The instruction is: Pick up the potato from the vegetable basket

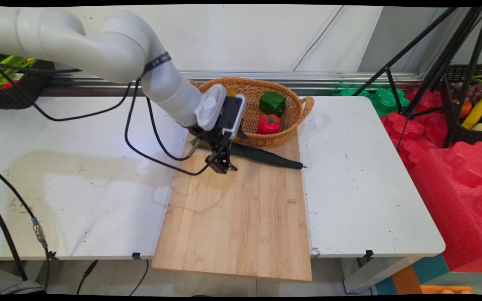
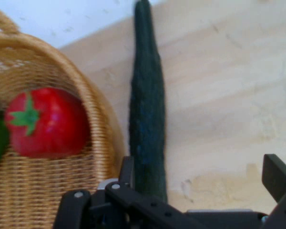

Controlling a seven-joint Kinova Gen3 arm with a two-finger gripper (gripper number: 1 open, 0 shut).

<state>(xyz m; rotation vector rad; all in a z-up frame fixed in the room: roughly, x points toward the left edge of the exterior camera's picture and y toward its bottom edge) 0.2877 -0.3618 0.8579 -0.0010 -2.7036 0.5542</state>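
Cucumber: long dark green cucumber point(image 1: 266, 156) lying flat on the far end of the pale bamboo cutting board point(image 1: 241, 217); its pointed tip reaches the board's right edge, its other end shows just left of the gripper in the main view.
Gripper: black two-finger gripper point(image 1: 223, 165) low over the board, at the cucumber's left end. In the hand view the fingers stand wide apart; the left one point(image 2: 126, 172) sits just beside the cucumber point(image 2: 147, 119), the right one point(image 2: 278, 177) well off to the side over bare wood. Nothing is held between them. Contact with the cucumber cannot be judged.
Basket: round woven wicker basket with handles point(image 1: 295, 119) just behind the cucumber, its near wall on the board's far edge. The hand view shows the basket wall point(image 2: 93, 143) close alongside the cucumber, leaving a narrow strip of wood between.
Basket contents: red bell pepper point(image 1: 268, 124) with green stem, and a green bell pepper point(image 1: 273, 103) behind it.
Table: white table point(image 1: 362, 188) under the board, stained on its left part.
Cables: black cables point(image 1: 140, 142) hang from the arm and loop down beside the gripper.
Surroundings: black tripod point(image 1: 437, 62) at right; red moulded foam pieces point(image 1: 458, 175) beside the table; dark crate of fruit point(image 1: 477, 110) far right.
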